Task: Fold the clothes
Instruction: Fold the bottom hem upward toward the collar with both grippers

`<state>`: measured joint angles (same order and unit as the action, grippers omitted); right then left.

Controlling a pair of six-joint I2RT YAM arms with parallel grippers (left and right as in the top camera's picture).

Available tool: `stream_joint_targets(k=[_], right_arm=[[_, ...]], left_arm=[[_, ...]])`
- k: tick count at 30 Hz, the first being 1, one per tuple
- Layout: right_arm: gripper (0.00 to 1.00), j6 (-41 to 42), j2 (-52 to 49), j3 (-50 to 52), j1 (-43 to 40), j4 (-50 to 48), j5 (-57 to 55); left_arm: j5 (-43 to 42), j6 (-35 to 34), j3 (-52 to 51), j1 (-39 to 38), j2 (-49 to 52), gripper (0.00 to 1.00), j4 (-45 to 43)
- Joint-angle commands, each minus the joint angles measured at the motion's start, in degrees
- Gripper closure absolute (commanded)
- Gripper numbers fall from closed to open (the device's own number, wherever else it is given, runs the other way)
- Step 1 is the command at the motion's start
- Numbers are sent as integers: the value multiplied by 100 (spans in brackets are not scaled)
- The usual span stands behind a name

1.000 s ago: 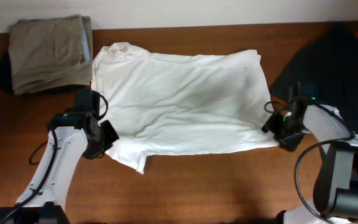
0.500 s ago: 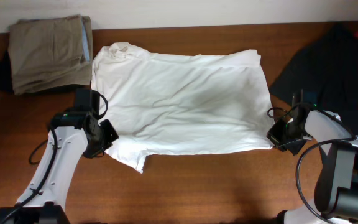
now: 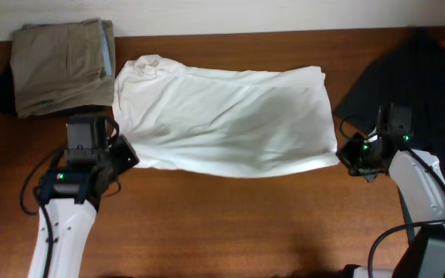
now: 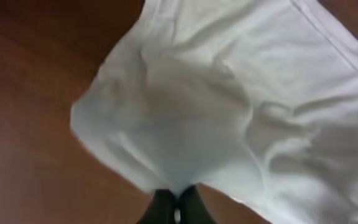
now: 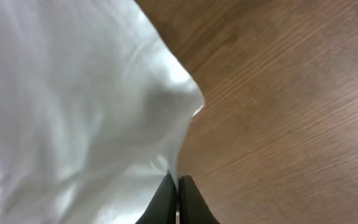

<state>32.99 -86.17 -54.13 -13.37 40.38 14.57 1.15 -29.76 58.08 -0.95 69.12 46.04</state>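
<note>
Dark brown wood fills the scene, and the table (image 3: 230, 232) is seen from above with a pale strip of wall along its far edge. A white T-shirt (image 3: 222, 116) is spread crosswise over the middle of the table, wrinkled, with its collar end bunched at the left. Its near edge is stretched in a shallow curve from one arm to the other.

At the near-left corner, the cloth is pinched by the left gripper (image 3: 127, 154). In the left wrist view the black fingertips (image 4: 188, 202) are pressed tight together and the fabric is drawn down to them in a soft bulge, with a hemmed seam seen at the upper right. At the near-right corner, the shirt is clamped by the right gripper (image 3: 344, 154). In the right wrist view the jaws are closed flat on a thin fold, with the corner of the cloth peaked just above them and bare wood grain shown to the right.

Folded khaki trousers (image 3: 60, 66) are laid at the far-left corner, just beside the collar end. A dark charcoal garment (image 3: 416, 81) is heaped at the far right, apart from the shirt, behind the right arm.
</note>
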Motion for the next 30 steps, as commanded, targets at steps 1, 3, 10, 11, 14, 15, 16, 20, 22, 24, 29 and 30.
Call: stream_joint_targets(k=[1,3,10,11,14,15,16,20,22,24,29,30], right_arm=[[96,52,90,7,-15,-588,175],[96,52,76,7,-15,-1235,177],[96,59,-734,7,774,-3355,94],[96,369,-907,7,855,-3510,-284],[96,415,-1130,7,859,-3810,-608],[96,415,-1156,7,859,-3875,-800],[96,415,-1167,9,859,-3880,-1069],[96,417,-1172,9,859,-3893,-1384],[96,415,-1172,7,859,-3893,-1543],[96,415,-1180,9,859,-3936,-1556],[36,411,-1550,7,859,-4277,-1499],[12,391,-1495,-24,837,-4225,-1508]], left_arm=[[345,70,24,26,748,99,-654],[452,70,24,26,1510,99,-1432],[492,70,24,24,2363,99,-3222],[490,70,24,24,2461,99,-3386],[638,70,24,37,2966,99,-3882],[866,70,24,35,3176,99,-4159],[1088,70,24,37,3340,99,-4400],[1491,72,24,37,3786,95,-4966],[1499,72,24,37,4004,91,-5292],[1521,72,24,35,4072,83,-5571],[1519,326,26,35,4068,68,-5906],[1517,767,26,35,3941,67,-5823]])
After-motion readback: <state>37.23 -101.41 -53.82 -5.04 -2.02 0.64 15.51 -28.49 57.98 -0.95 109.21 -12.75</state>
